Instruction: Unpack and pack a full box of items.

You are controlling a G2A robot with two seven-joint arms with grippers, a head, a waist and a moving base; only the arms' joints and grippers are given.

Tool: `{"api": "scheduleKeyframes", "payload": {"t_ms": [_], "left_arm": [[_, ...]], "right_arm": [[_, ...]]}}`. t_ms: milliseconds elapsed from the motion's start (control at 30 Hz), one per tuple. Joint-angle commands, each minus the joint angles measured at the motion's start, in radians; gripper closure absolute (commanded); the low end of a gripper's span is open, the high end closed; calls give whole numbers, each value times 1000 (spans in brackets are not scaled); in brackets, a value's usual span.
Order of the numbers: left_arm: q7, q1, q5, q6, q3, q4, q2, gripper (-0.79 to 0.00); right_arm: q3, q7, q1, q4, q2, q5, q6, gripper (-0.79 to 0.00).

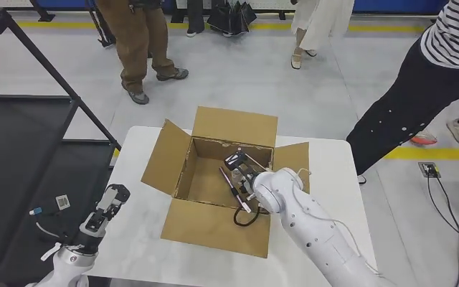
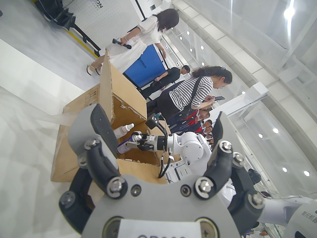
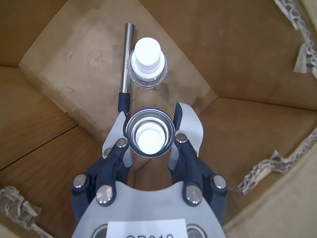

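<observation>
Right gripper [image 3: 151, 112] inside open box [image 1: 234, 126], in its 3 o'clock half, jaws clamped on can [image 3: 148, 138]; bottle [image 3: 148, 60] and metal tube [image 3: 128, 58] just beside it. Left gripper [image 2: 158, 125] fingers apart, holding nothing, at table [image 1: 323, 165] edge, 8 o'clock of box. Box sits mid-table, flaps out.

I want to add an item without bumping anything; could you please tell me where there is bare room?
Free: the cardboard box floor nearer the left gripper, and the table between them. Crowded: the other side, where the right gripper holds the spray can beside the clear spray bottle and metal rod.
</observation>
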Motion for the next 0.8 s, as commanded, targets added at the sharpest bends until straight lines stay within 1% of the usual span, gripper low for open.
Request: {"api": "scheduleKeyframes", "payload": {"t_ms": [0,33,67,100,167,267,367,467,567,633,667,700,733,767], "left_arm": [[0,0,0,0,0,0,0,-785],[0,0,0,0,0,0,0,-785],[0,0,0,0,0,0,0,-785],[0,0,0,0,0,0,0,-785],[0,0,0,0,0,0,0,-785],[0,0,0,0,0,0,0,-785],[0,0,0,0,0,0,0,-785],[0,0,0,0,0,0,0,-785],[0,0,0,0,0,0,0,-785],[0,0,0,0,0,0,0,-785],[0,0,0,0,0,0,0,-785],[9,0,14,1,-2,-6,0,-785],[15,1,33,-4,-3,-11,1,-785],[26,2,59,-5,-7,-12,2,-785]], "right_arm": [[-5,-2,8,18,-5,8,2,-6],[-6,-3,11,25,-7,13,0,-114],[-7,-4,13,31,-9,16,-1,-163],[-8,-5,15,35,-11,17,-1,-240],[-8,-5,17,38,-13,16,2,-345],[-6,1,13,31,-14,12,4,-382],[0,8,4,15,-12,-4,12,-459],[11,13,-10,-12,-9,-17,19,-496],[30,20,-31,-71,-3,-35,30,-557],[49,28,-54,-141,3,-51,43,-591],[62,33,-68,-181,7,-63,52,-628],[75,37,-85,-226,11,-70,60,-754],[92,42,-102,-273,16,-72,66,-785],[109,48,-120,-321,20,-75,70,-785]]}}
